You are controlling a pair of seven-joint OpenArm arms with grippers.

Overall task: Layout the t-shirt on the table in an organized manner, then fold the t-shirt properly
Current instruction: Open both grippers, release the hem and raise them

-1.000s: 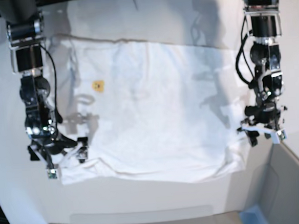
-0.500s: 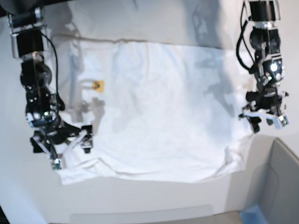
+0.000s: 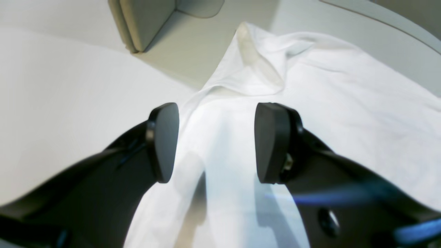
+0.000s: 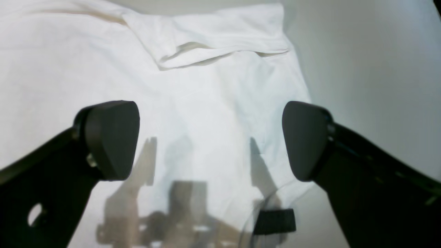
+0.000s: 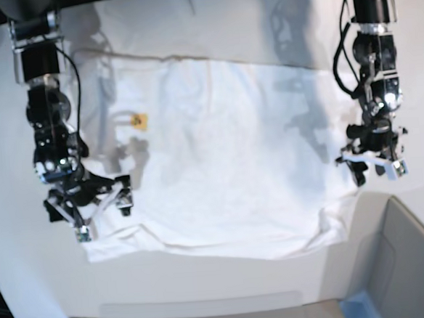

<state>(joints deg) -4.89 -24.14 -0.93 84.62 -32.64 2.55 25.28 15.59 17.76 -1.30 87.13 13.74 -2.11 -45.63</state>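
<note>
The white t-shirt (image 5: 226, 151) lies spread flat on the white table (image 5: 15, 253), with a small yellow mark (image 5: 139, 121) near its left side. My right gripper (image 5: 99, 210) hovers open over the shirt's near left corner. In the right wrist view its pads (image 4: 110, 137) stand wide apart above the cloth (image 4: 206, 103), with a folded sleeve (image 4: 220, 38) beyond and a small black tag (image 4: 274, 221) below. My left gripper (image 5: 376, 168) hangs open over the shirt's right edge. The left wrist view shows its pads (image 3: 163, 141) apart above a bunched corner (image 3: 255, 69).
A grey box (image 5: 408, 262) with a blue corner (image 5: 361, 309) stands at the near right, close to the shirt's bunched corner; it also shows as a grey box (image 3: 148, 20) in the left wrist view. The table's curved near edge (image 5: 200, 299) runs just past the shirt.
Both grippers have drawn back from the shirt's near corners toward the far side and stayed open. The shirt has not moved.
</note>
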